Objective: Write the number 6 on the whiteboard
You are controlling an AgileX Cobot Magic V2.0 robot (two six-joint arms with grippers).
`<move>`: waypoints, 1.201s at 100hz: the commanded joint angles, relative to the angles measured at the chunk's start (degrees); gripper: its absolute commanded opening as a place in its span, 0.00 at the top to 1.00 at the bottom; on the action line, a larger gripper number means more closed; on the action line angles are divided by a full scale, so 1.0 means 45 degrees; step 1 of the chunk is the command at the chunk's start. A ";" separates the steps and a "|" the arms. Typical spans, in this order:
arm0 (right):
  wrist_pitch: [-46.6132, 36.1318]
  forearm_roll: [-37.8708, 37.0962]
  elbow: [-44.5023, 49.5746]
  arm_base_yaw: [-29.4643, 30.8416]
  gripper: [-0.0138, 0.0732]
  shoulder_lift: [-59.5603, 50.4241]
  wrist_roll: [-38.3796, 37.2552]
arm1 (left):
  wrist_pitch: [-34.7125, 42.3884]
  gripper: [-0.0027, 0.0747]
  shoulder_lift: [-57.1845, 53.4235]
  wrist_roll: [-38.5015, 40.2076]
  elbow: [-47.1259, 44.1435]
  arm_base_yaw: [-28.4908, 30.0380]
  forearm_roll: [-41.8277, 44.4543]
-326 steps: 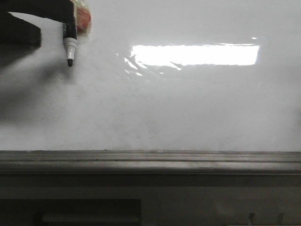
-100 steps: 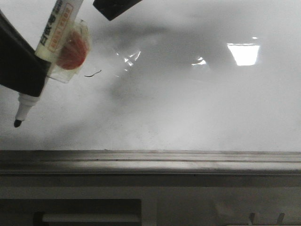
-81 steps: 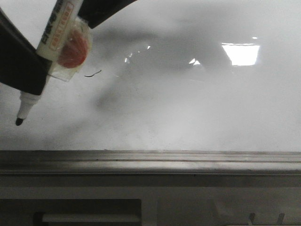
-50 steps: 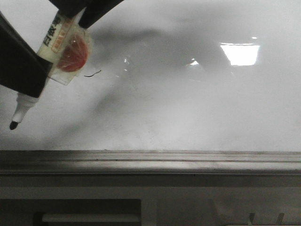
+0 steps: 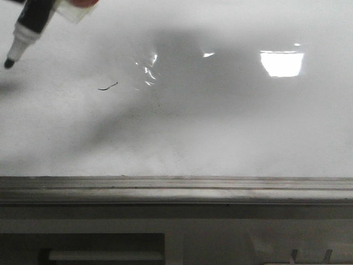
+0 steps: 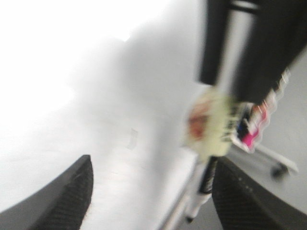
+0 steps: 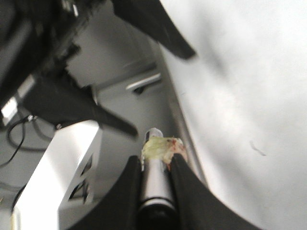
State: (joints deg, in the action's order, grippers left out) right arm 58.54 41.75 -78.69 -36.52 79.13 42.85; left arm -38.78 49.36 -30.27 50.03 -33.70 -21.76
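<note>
While the marker (image 5: 25, 27) hangs clear of the whiteboard (image 5: 220, 138) at its upper left, nothing like a 6 is drawn yet; only one short wavy squiggle (image 5: 108, 86) sits on the white, right of the tip.

Right gripper (image 7: 154, 165): fingers clamped on the marker barrel, taped wad at its end. Left gripper (image 6: 151, 191): fingers spread wide, nothing between them, marker passing in front.

Judgement for the stroke: bring the tip flat onto bare board, well away from the squiggle and glare patch (image 5: 281, 62), keep pressure light and steady, sweep the tall curve down, then close the loop without lifting.

Count: one marker, one board, one squiggle, one grey ledge (image 5: 176, 190), two grippers.
</note>
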 commanded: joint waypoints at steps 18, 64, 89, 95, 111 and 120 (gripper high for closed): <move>-0.5599 0.0275 0.4059 0.0006 0.89 -0.4115 0.0097 | 0.2293 0.33 -0.2773 -0.0006 -0.0635 0.3152 -0.1783; -1.1084 0.0669 0.9774 0.0028 0.89 -0.8591 -0.0626 | 0.4626 0.33 -0.3927 -0.0006 -0.3598 0.4795 -0.4205; -1.3567 0.0676 1.0087 0.0028 0.89 -0.8080 -0.0626 | 0.4681 0.33 -0.3927 -0.0006 -0.3624 0.4795 -0.4205; -1.3968 0.0699 1.0087 0.0054 0.89 -0.7761 -0.0626 | 0.4707 0.33 -0.3927 -0.0006 -0.3624 0.4795 -0.4205; -1.4288 0.0728 0.9691 0.0054 0.89 -0.6741 -0.0626 | 0.4756 0.33 -0.3927 -0.0006 -0.3624 0.4795 -0.4205; -1.4445 0.0728 0.9357 0.0054 0.89 -0.6124 -0.0626 | 0.4778 0.33 -0.3927 -0.0006 -0.3624 0.4795 -0.4205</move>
State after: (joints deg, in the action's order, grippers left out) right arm -1.94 44.83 -33.33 -36.52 49.73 40.14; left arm -21.22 31.62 -30.27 32.11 -12.25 -39.11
